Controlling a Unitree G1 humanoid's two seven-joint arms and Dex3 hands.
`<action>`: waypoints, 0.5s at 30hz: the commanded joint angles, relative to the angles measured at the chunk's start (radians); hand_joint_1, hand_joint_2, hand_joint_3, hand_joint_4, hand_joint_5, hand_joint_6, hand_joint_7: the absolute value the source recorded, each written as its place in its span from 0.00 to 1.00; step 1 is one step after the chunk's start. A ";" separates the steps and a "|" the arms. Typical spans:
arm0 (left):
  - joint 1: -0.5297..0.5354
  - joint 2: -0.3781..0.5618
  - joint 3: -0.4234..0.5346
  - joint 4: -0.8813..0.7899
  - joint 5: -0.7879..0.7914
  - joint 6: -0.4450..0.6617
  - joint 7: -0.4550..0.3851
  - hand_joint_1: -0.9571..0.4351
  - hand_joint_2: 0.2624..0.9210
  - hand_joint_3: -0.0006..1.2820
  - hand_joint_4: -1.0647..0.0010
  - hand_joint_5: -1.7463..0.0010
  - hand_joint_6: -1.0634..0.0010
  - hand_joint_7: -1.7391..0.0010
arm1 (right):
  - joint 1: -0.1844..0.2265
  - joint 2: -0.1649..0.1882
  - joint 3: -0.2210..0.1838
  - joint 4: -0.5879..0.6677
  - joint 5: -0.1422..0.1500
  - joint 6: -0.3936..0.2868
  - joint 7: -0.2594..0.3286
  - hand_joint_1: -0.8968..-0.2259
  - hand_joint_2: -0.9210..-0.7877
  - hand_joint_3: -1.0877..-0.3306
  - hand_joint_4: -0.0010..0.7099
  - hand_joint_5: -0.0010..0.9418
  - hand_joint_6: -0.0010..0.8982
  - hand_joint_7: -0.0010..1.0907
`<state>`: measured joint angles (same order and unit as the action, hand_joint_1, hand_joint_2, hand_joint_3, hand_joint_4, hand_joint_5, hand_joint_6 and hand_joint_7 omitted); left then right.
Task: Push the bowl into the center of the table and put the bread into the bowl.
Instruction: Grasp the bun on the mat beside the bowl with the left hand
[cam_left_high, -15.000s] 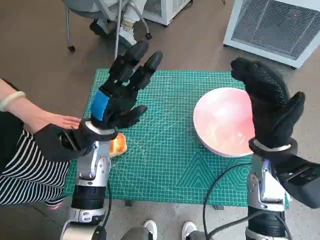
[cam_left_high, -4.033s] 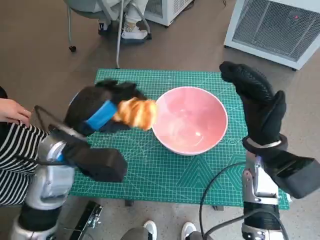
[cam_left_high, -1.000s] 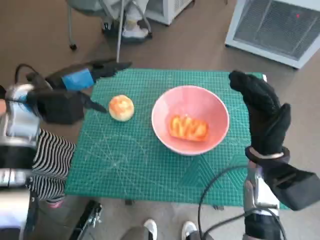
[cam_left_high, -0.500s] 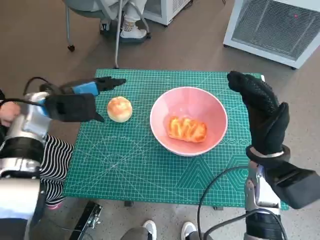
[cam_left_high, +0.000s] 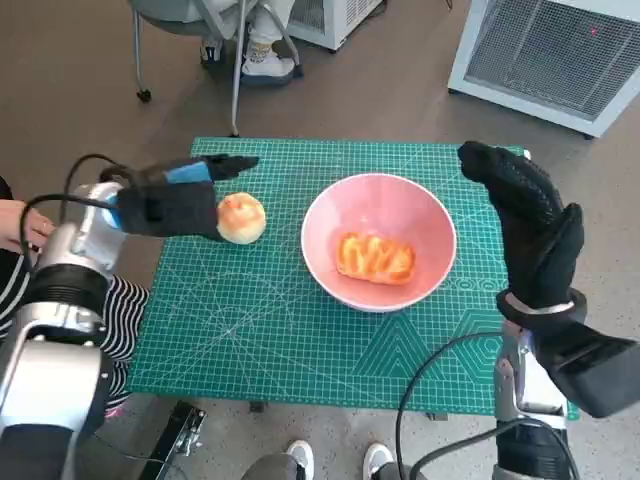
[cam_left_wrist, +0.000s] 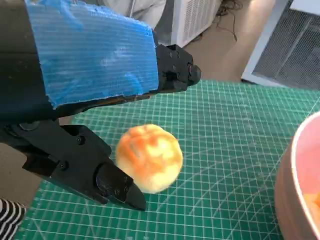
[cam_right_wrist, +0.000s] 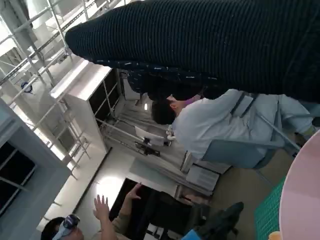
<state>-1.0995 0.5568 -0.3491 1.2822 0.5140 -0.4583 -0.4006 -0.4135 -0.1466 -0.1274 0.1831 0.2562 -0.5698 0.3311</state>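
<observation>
The pink bowl (cam_left_high: 380, 212) stands near the middle of the green mat (cam_left_high: 300, 330) and holds a golden twisted bread (cam_left_high: 375, 257). A round bun (cam_left_high: 241, 217) lies on the mat to the bowl's left; the left wrist view shows the bun (cam_left_wrist: 149, 157) between spread black fingers (cam_left_wrist: 115, 182). My left hand (cam_left_high: 180, 197) is open around the bun's left side, and whether it touches is unclear. My right hand (cam_left_high: 530, 235) is raised, open and empty, by the bowl's right side. The bowl's rim (cam_left_wrist: 290, 175) shows in the left wrist view.
A person's hand (cam_left_high: 25, 225) and striped sleeve are at the left edge. A chair and feet (cam_left_high: 258, 35) stand beyond the mat, a white vented unit (cam_left_high: 555, 55) at the far right. People (cam_right_wrist: 215, 120) show in the right wrist view.
Since 4 s ago the twisted bread has gone from the mat into the bowl. A round bun now lies on the mat, and my left hand has moved in against it.
</observation>
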 joint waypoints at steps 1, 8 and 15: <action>-0.023 -0.028 -0.030 0.027 0.038 0.040 0.045 0.61 0.75 0.00 0.96 1.00 0.84 0.99 | 0.012 -0.011 -0.007 0.003 0.013 0.018 0.011 0.32 0.00 0.54 0.20 0.00 0.09 0.36; -0.021 -0.072 -0.078 0.048 0.095 0.105 0.125 0.61 0.75 0.00 0.94 0.99 0.83 0.99 | 0.015 -0.013 -0.005 -0.003 0.014 0.020 0.010 0.32 0.00 0.54 0.20 0.00 0.10 0.36; -0.016 -0.113 -0.116 0.064 0.140 0.164 0.185 0.60 0.76 0.00 0.90 0.99 0.80 0.99 | 0.019 -0.015 -0.007 -0.013 0.014 0.026 0.009 0.32 0.00 0.54 0.20 0.00 0.09 0.36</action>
<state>-1.1016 0.4615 -0.4501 1.3306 0.6326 -0.3181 -0.2404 -0.4131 -0.1543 -0.1322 0.1713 0.2713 -0.5622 0.3358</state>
